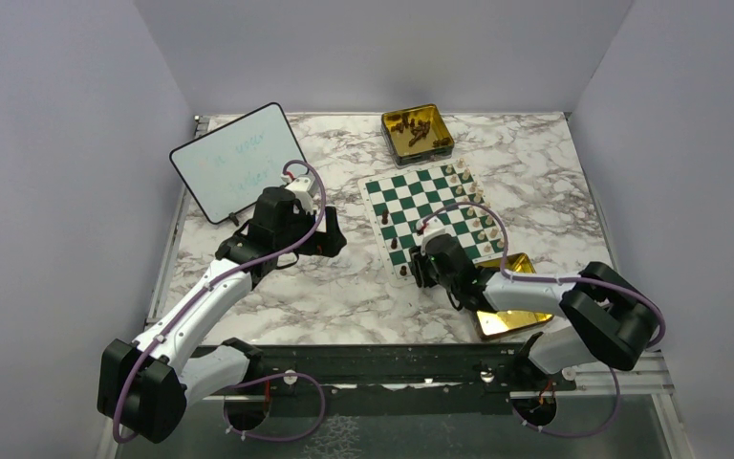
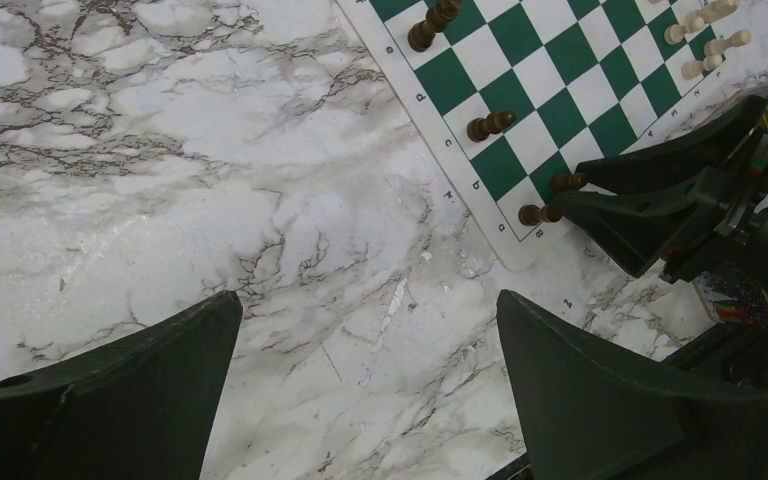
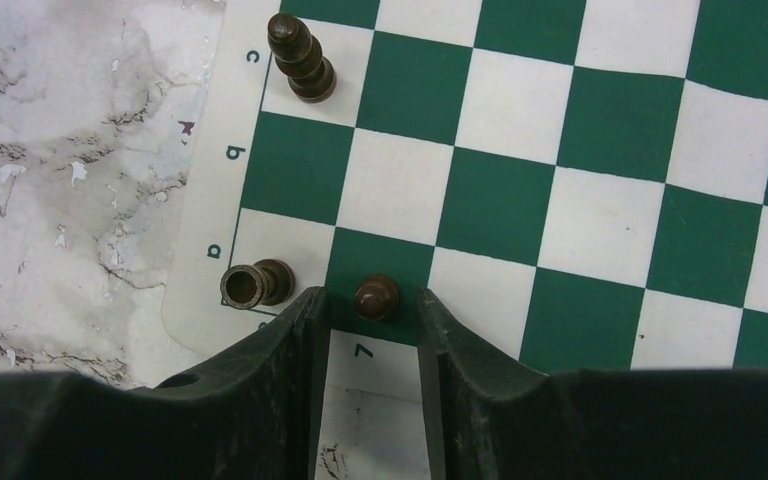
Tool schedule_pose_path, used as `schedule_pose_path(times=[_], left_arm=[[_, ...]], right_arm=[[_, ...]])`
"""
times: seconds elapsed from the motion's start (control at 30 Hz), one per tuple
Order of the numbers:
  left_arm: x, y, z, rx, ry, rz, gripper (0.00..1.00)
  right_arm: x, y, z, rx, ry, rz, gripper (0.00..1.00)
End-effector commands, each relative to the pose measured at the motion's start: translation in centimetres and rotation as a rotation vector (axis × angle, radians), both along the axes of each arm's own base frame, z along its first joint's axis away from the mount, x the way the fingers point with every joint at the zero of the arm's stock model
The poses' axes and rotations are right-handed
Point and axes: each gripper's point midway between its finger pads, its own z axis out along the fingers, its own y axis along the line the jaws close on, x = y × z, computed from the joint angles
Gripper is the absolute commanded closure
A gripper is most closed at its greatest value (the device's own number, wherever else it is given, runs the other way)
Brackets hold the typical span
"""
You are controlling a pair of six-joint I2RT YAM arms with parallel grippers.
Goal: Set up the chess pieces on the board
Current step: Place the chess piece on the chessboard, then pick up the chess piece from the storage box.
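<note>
The right fingers point(image 3: 305, 345) stood slightly parted around a dark pawn point(image 3: 375, 297), touching neither side. It sat on an edge square of the board point(image 3: 600, 130), just beside the corner piece point(image 3: 255, 284). A crooked withdrawal could clip and topple either. The left fingers point(image 2: 150, 400) gaped empty above the marble surface point(image 2: 160, 200).

Tabletop point(image 1: 325, 296) glossy marble-look; chess pieces point(image 3: 301, 60) turned wood; tin point(image 1: 426, 152) shiny gold metal.

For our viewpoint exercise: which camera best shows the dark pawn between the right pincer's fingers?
Right wrist: the pawn stands close-up, upright, inside the right pincer. Left wrist shows it small and far off; the top view cannot resolve it.
</note>
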Motion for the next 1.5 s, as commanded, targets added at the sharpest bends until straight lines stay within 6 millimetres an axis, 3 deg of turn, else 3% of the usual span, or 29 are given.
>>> schedule_pose_path(times=[0.0,0.2,0.47,0.63,0.83,1.07,1.47], left_arm=[[0.3,-0.4,1.3,-0.016,-0.024,-0.011,0.01],[0.4,-0.4,1.2,-0.016,-0.023,-0.01,0.01],[0.4,-0.4,1.1,-0.014,-0.019,-0.01,0.01],[0.5,-0.3,1.2,-0.012,-0.024,-0.004,0.01],[0.4,-0.3,1.1,-0.011,-0.019,-0.009,0.01],[0.4,-0.1,1.1,-0.006,-0.028,-0.007,0.01],[0.2,-0.3,1.2,-0.012,-0.028,-0.019,0.01]], right_arm=[[0.5,0.0,1.5,-0.007,-0.019,-0.021,0.57],[0.8,-0.4,3.1,-0.007,-0.026,-0.06,0.54],[1.3,0.5,6.8,0.058,-0.063,-0.058,0.54],[2.9,2.0,10.6,0.136,-0.125,-0.07,0.54],[7.6,3.3,14.5,0.123,-0.226,-0.107,0.54],[13.1,4.8,15.3,0.111,-0.233,-0.111,0.54],[25.1,1.1,14.0,-0.042,-0.227,-0.184,0.55]])
